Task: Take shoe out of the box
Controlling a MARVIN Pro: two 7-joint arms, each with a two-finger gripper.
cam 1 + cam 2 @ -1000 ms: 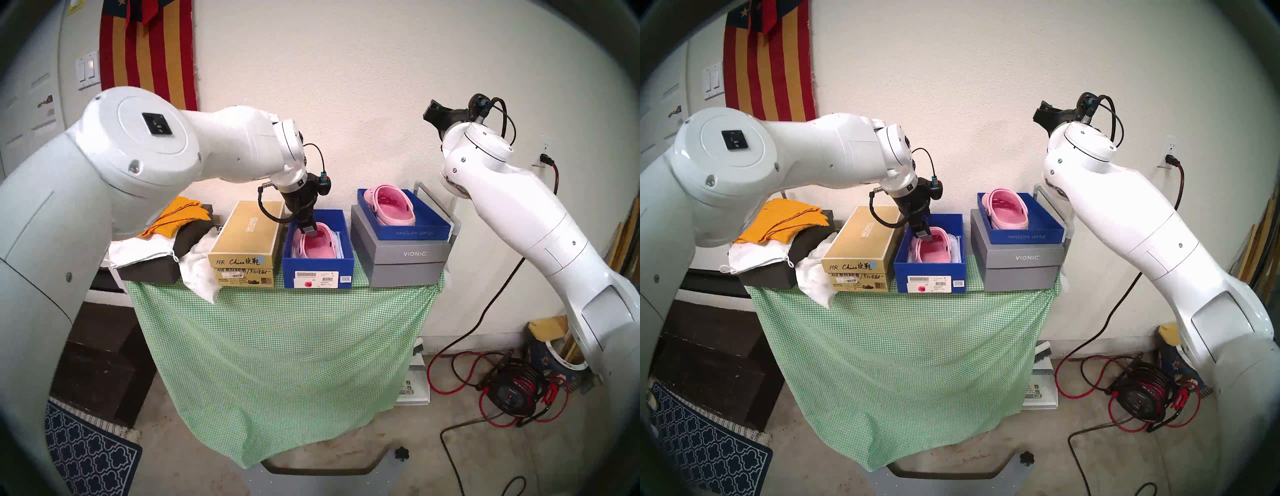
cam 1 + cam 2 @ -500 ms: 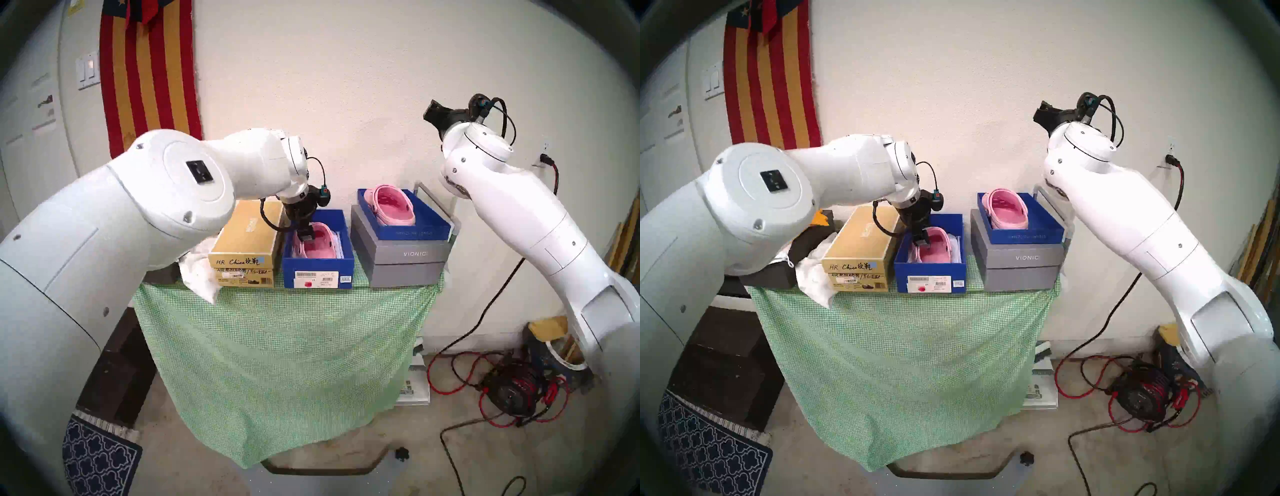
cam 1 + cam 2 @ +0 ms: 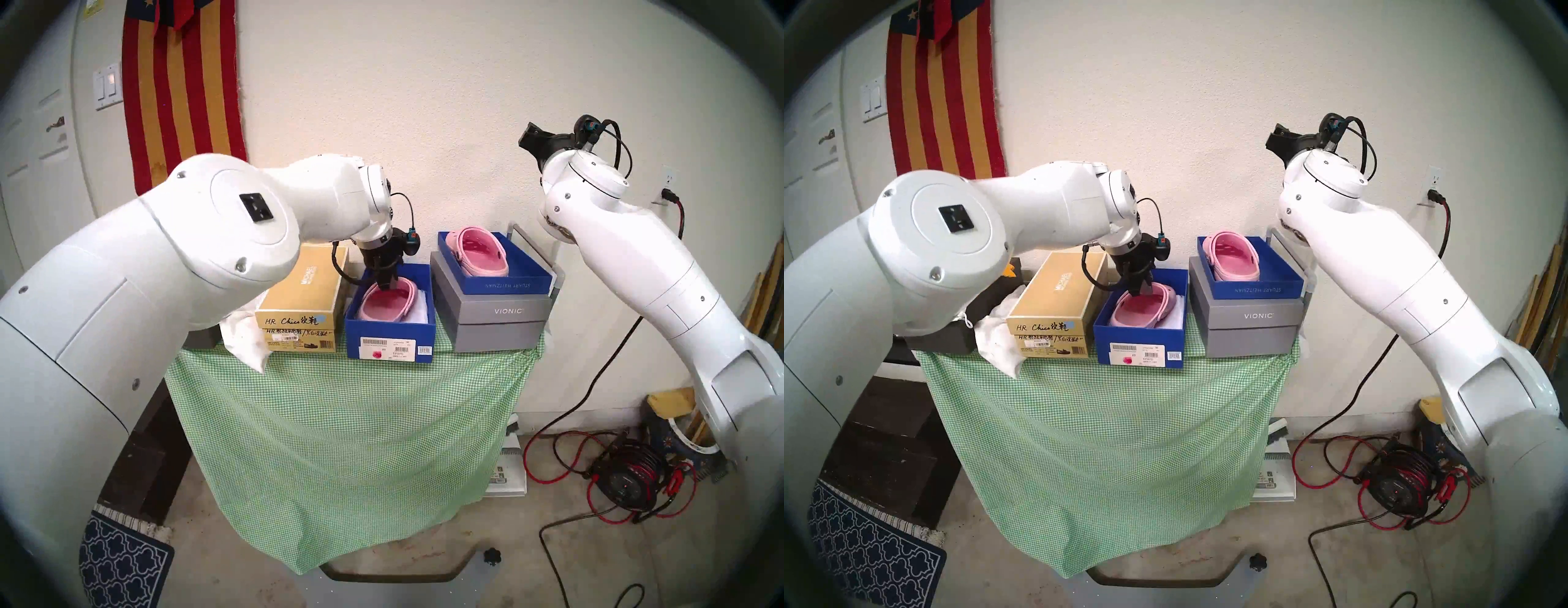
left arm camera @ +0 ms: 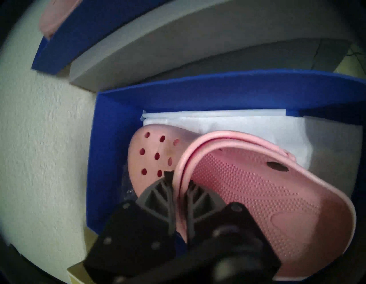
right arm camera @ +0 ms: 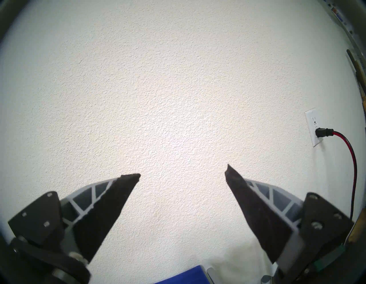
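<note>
Our bench (image 3: 339, 407), draped in a green checked cloth, carries three stacks along its back edge: tan boxes (image 3: 301, 293) toward the back-left corner, the blue box (image 3: 388, 335) in the middle, and a grey box (image 3: 496, 314) toward the back-right corner with a blue lid (image 3: 505, 282) on top holding one pink shoe (image 3: 479, 250).

Our left hand (image 4: 177, 183) reaches down into the blue box and is pinched narrow on the rim of the second pink shoe (image 4: 257, 190), one finger inside the opening and one outside. That shoe tilts against white tissue paper (image 4: 227, 123), but it sits inside the box walls.

Our right hand (image 5: 182, 174) is raised well away, spread wide and holding nothing, facing the bare wall.

We judge the task about half done: one shoe appears out, the grip on the other is made, and the lift clear of the box remains.
</note>
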